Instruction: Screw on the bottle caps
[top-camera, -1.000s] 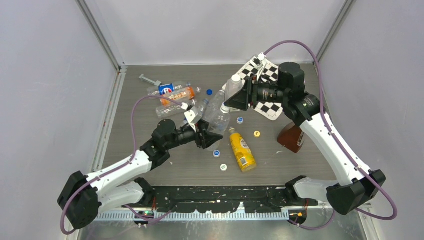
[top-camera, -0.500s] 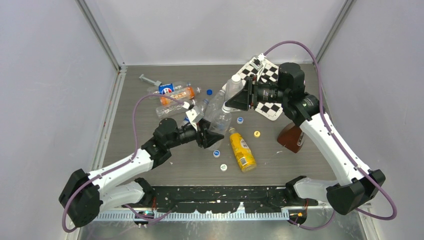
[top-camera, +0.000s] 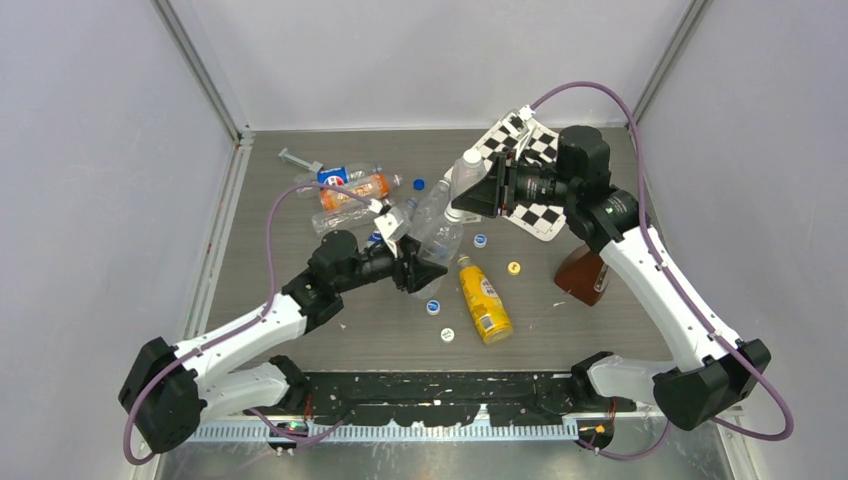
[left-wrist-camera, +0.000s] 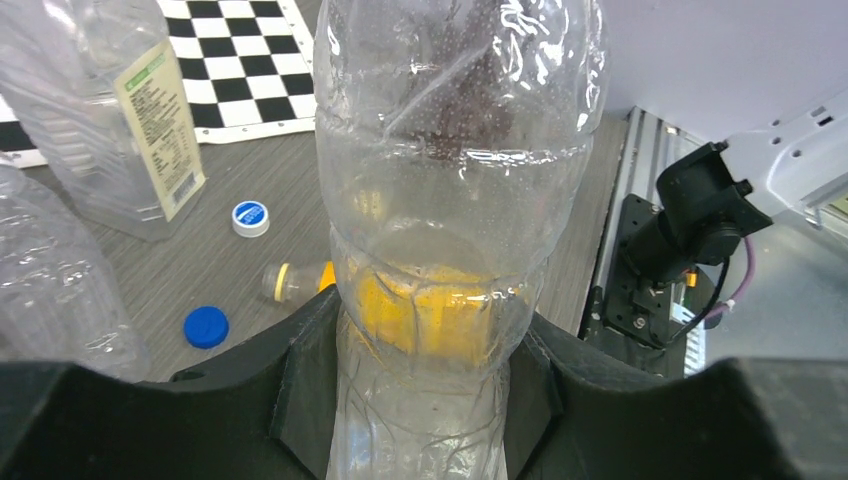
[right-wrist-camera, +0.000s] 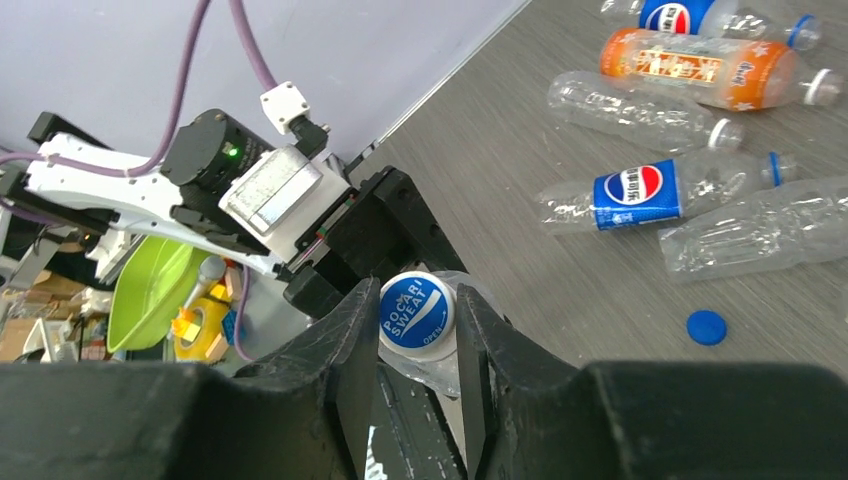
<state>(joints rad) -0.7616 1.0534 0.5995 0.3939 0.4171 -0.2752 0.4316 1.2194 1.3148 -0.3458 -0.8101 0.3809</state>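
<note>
Above the grey table, the clear bottle is held tilted near the middle, its neck pointing toward one o'clock in the top view. The left gripper clamps its lower body, with both fingers pressed against the plastic. The right gripper, reaching in from two o'clock, pinches the blue-and-white cap sitting at that bottle's mouth. The yellow bottle lies flat at five o'clock of the held one, with a loose blue-topped cap at its nine o'clock and a yellow cap at its one o'clock.
</note>
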